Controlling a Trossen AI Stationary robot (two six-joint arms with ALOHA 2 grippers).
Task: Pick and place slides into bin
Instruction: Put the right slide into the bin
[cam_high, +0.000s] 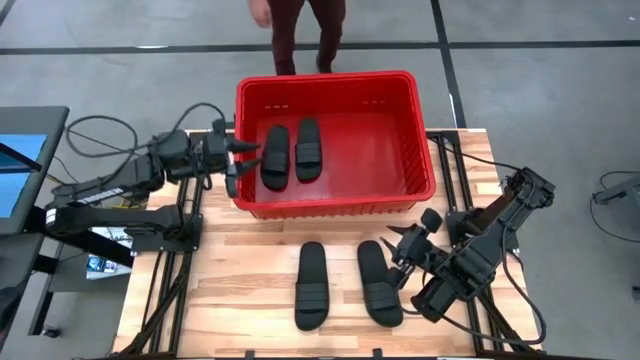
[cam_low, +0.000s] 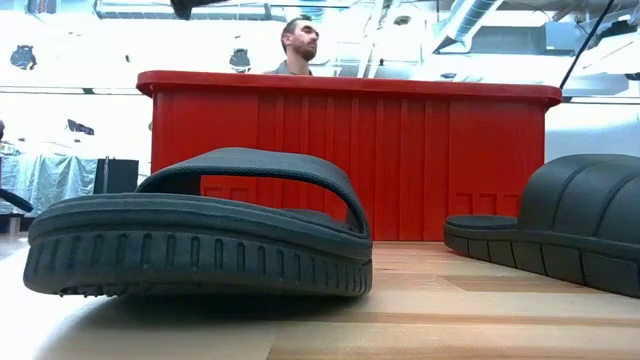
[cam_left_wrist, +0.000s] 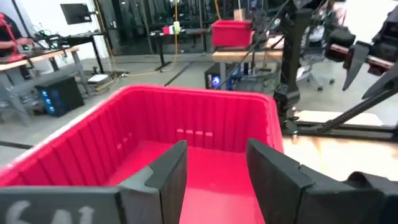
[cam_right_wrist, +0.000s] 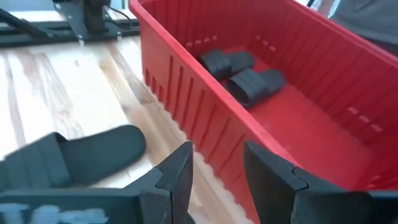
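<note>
High view | person (cam_high: 300, 30) behind bin (cam_high: 330, 82) | two slides (cam_high: 345, 285) on table (cam_high: 250, 270)

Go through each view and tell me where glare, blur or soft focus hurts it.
High view: even light, bin floor has a faint sheen. Low view: windows behind blow out white; the near slide sits large at left, its edges soft. Left wrist view: background looks a little soft. Right wrist view: right gripper fairly clear, slides in the bin readable.
</note>
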